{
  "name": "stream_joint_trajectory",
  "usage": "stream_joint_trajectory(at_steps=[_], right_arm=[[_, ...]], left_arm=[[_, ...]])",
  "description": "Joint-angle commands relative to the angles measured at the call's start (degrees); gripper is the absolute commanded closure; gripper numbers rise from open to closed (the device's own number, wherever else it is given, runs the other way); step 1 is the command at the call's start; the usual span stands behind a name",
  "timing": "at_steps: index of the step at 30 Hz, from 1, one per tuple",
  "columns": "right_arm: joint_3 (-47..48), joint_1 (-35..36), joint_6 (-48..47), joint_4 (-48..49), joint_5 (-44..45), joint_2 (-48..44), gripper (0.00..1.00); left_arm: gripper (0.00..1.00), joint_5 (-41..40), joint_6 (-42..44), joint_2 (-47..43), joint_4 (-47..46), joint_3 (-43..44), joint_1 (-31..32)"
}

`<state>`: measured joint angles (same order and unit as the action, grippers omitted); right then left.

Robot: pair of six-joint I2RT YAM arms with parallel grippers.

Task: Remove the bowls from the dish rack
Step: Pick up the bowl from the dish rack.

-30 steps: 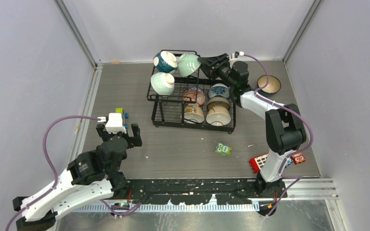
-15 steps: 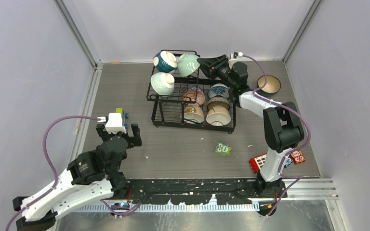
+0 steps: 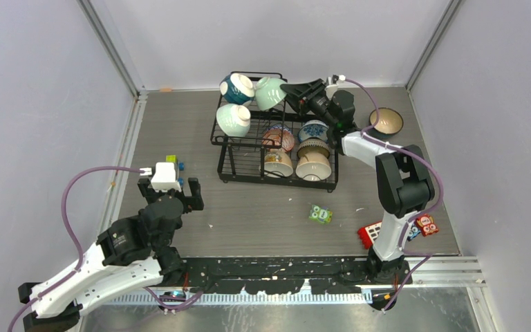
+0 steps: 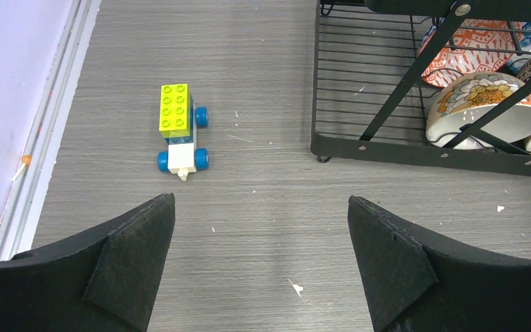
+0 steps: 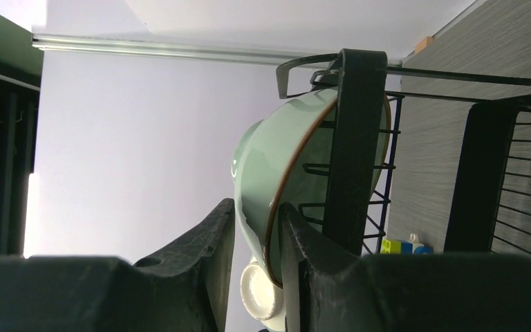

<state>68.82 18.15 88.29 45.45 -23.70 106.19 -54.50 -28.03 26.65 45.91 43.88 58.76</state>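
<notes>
The black wire dish rack (image 3: 276,181) stands at the back middle of the table. Its upper basket holds a dark teal bowl (image 3: 237,88) and two mint green bowls (image 3: 269,92) (image 3: 234,119). Patterned and cream bowls (image 3: 278,138) (image 3: 313,166) sit in the lower tray. My right gripper (image 3: 289,90) reaches in from the right. In the right wrist view its jaws (image 5: 257,207) are still closing around the rim wall of the tilted mint green bowl (image 5: 269,159). My left gripper (image 4: 261,200) hangs open over bare table, well short of the rack (image 4: 415,149).
A tan bowl (image 3: 386,121) stands on the table right of the rack. A yellow-and-white toy car (image 4: 180,128) lies ahead of the left gripper. A green toy block (image 3: 320,214) and red toys (image 3: 372,232) lie in front of the rack, to the right.
The right gripper's jaws have narrowed around the mint green bowl's rim and the right arm has shifted slightly. The left arm has not moved.
</notes>
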Motion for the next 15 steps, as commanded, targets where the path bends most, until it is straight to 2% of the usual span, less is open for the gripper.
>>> stream_joint_trajectory(at_steps=[1,15], right_arm=[[0.43,0.20,1.16,4.65,-1.04,0.24,0.66],[0.36,0.16,2.47,6.85,-1.41,1.24,0.80]], left_arm=[[0.04,-1.84,-0.43,-0.40,-1.53,0.16,0.03],[0.04,-1.96,-0.51,-0.80,-1.45,0.16,0.04]])
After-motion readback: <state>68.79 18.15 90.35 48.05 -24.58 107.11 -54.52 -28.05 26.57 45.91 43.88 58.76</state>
